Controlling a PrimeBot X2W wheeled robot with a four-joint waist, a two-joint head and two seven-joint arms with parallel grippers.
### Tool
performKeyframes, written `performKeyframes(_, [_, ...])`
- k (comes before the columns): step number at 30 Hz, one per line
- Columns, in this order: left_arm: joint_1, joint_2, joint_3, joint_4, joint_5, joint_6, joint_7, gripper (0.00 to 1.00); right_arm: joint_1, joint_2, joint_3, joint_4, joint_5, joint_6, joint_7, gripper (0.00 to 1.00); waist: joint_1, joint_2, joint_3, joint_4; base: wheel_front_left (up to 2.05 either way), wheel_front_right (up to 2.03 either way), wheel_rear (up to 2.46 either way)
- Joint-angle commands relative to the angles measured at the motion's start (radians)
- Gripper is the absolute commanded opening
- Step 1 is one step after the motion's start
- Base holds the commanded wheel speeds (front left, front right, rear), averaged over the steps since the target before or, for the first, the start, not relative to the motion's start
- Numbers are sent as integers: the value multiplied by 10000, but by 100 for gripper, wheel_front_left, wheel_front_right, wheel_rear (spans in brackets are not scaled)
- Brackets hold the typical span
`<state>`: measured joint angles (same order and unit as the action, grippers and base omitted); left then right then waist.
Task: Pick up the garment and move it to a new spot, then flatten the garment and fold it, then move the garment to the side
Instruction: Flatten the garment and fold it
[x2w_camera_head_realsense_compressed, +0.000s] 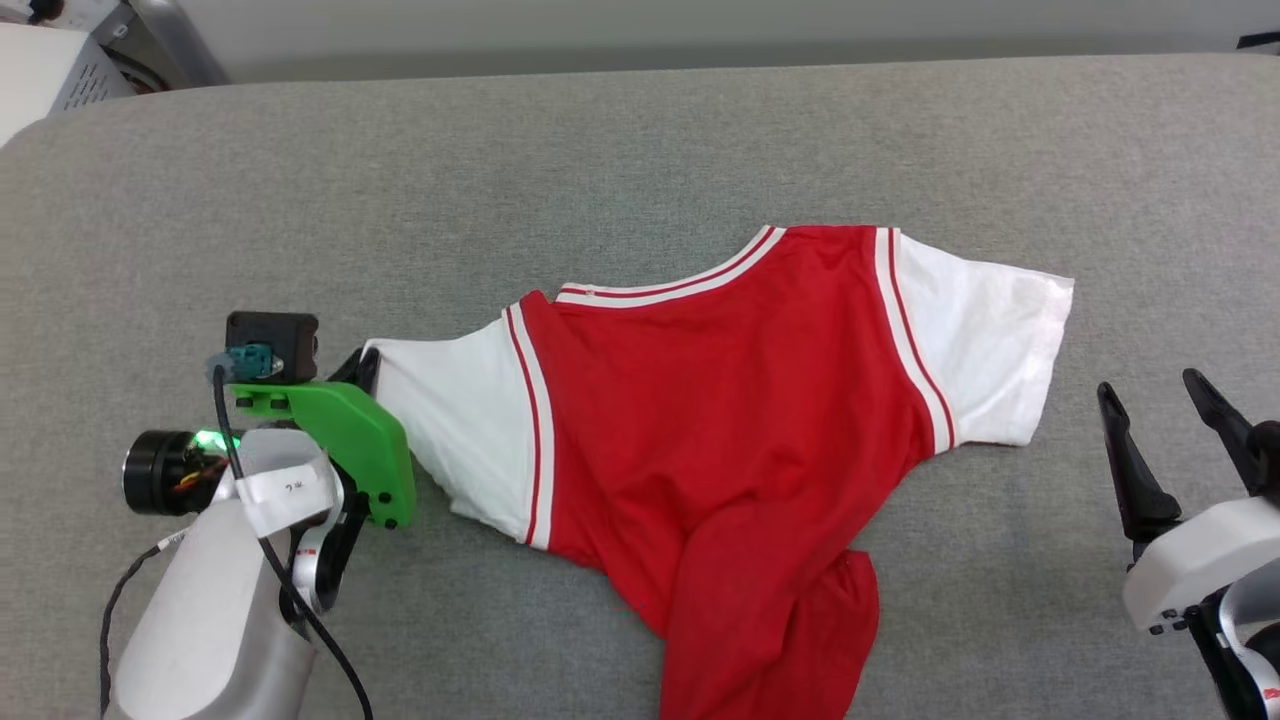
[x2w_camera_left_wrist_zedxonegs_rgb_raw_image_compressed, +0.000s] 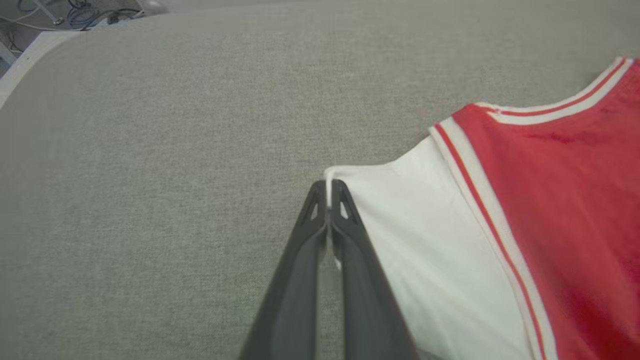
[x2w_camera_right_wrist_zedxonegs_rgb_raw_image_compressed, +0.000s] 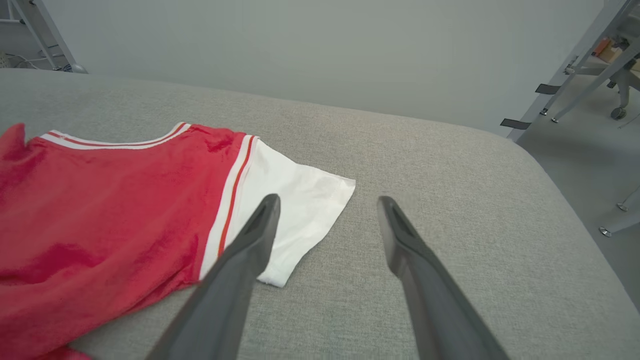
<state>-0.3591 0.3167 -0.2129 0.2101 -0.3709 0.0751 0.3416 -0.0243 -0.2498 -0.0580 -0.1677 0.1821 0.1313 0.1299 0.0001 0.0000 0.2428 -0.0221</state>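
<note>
The red shirt (x2w_camera_head_realsense_compressed: 720, 400) lay spread across the middle of the grey bench (x2w_camera_head_realsense_compressed: 600, 150), collar trim (x2w_camera_head_realsense_compressed: 670, 285) towards the far edge, chest more or less flat. Its lower part (x2w_camera_head_realsense_compressed: 770, 620) was bunched and folded over on itself, running off the near edge of the head view. And there was the grip: the left fingers (x2w_camera_left_wrist_zedxonegs_rgb_raw_image_compressed: 320, 220) were pressed together on the outer edge of the white sleeve (x2w_camera_head_realsense_compressed: 450, 430) on the robot's left, and the left wrist view showed a thin sliver of white cloth pinched between the tips. That sleeve was stretched out flat towards the arm, low on the bench, with the green bracket (x2w_camera_head_realsense_compressed: 350, 430) on the wrist just beside it. Over on the other side, the right fingers (x2w_camera_head_realsense_compressed: 1125, 450) stood wide apart with nothing between them. They were off to the right of the other white sleeve (x2w_camera_head_realsense_compressed: 985, 340) and clear of it, with bare bench between. In the right wrist view that sleeve lay flat and open, its hem square, the red-and-white stripe marking where it met the red body. A pale wall (x2w_camera_right_wrist_zedxonegs_rgb_raw_image_compressed: 320, 50) ran behind the far edge of the bench.
</note>
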Motion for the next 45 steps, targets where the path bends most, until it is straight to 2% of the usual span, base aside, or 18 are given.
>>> performKeyframes(1, [40,79,87,-330,-101,54,-113,0,-234,-193,61,21,195,-6,384,100,-1,0,-75,210,0,0,0])
performKeyframes(2, [52,126,123,-651,-113,57,-139,0,-292,-364,116,37,310,-6,784,100,-1,0,-51,268,0,0,0])
performKeyframes(3, [139,203,162,-1521,-221,37,-8,0,-497,-834,313,80,746,-6,2031,100,-1,0,99,460,0,0,0])
performKeyframes(4, [192,253,158,-1865,-224,51,89,0,-651,-976,354,71,1003,-6,2463,100,-1,0,177,530,0,0,0])
performKeyframes(10, [682,367,3,-3589,-483,140,1045,0,-1701,-1892,332,587,1706,-6,4739,100,-1,0,707,965,0,0,0])
performKeyframes(13, [1032,453,-88,-4338,-582,218,1529,0,-2277,-2071,321,999,2347,-6,5837,100,-1,0,933,1148,0,0,0])
performKeyframes(16, [1351,581,-153,-5043,-583,324,1916,0,-2953,-2511,336,1370,2471,-6,6716,100,-1,0,1214,1341,0,0,0])
performKeyframes(23, [1474,494,-353,-6015,-565,480,2166,0,-4276,-3070,490,2415,2495,-6,7682,100,-1,0,1703,1783,0,0,0])
performKeyframes(34, [1324,290,-667,-6128,-614,418,2065,0,-4910,-3470,1478,3935,2322,-6,7563,100,-1,0,2076,2165,0,0,0])
performKeyframes(35, [1312,282,-664,-6086,-631,415,2042,0,-4889,-3482,1602,4030,2386,-6,7563,78,-1,0,2085,2178,0,0,0])
performKeyframes(36, [1302,277,-658,-6047,-647,409,2020,0,-4874,-3504,1704,4086,2428,-6,7552,42,-1,0,2085,2187,0,0,0])
performKeyframes(37, [1292,277,-646,-5986,-666,400,1990,0,-4852,-3530,1813,4143,2481,-6,7514,0,-1,0,2071,2193,0,0,0])
performKeyframes(39, [1283,282,-616,-5838,-693,395,1935,0,-4833,-3577,1961,4230,2568,-6,7371,0,-1,0,1990,2191,0,0,0])
performKeyframes(45, [1267,372,-268,-5128,-764,427,1482,0,-4898,-3769,1816,4335,2659,-6,5755,0,-1,0,1134,1931,0,0,0])
